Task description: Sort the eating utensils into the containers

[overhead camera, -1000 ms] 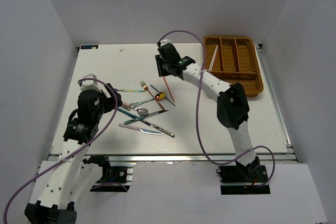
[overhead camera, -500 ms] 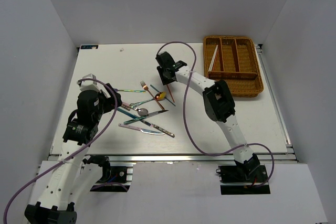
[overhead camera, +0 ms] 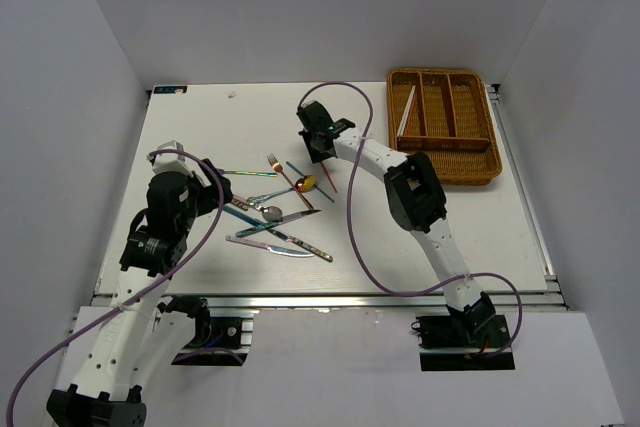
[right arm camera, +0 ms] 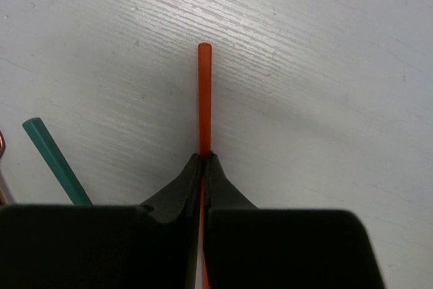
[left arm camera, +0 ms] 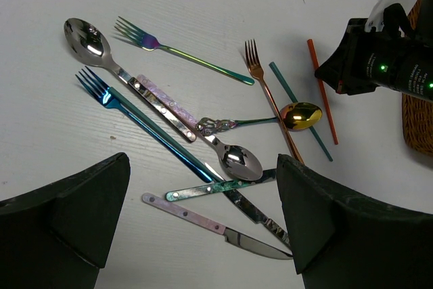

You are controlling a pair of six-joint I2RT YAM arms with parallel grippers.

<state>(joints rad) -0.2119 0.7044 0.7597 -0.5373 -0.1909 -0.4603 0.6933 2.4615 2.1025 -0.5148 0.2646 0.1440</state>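
The right gripper [right arm camera: 203, 158] has its jaws pinched together on the far end of the red chopstick [right arm camera: 204, 93], whose tip pokes out beyond the fingertips while the rest lies flat on the table [overhead camera: 480, 237], near the middle and toward the far edge. A teal chopstick [right arm camera: 54, 160] lies just beside it, apart from the jaws. This looks like the grasp step of one pick. Next, the stick needs lifting clear without dragging its neighbour, carrying to the tray [overhead camera: 440, 175] in the far right corner, and laying lengthwise in a long slot, likely the left one, where a white chopstick [overhead camera: 403, 122] lies. The left gripper [left arm camera: 203, 167] hangs wide open and empty over the other utensils [left arm camera: 169, 109] scattered left of centre. Compared with a second ago, the right arm has dropped lower and its half-open jaws have closed; the left arm and the scattered pieces have not moved.
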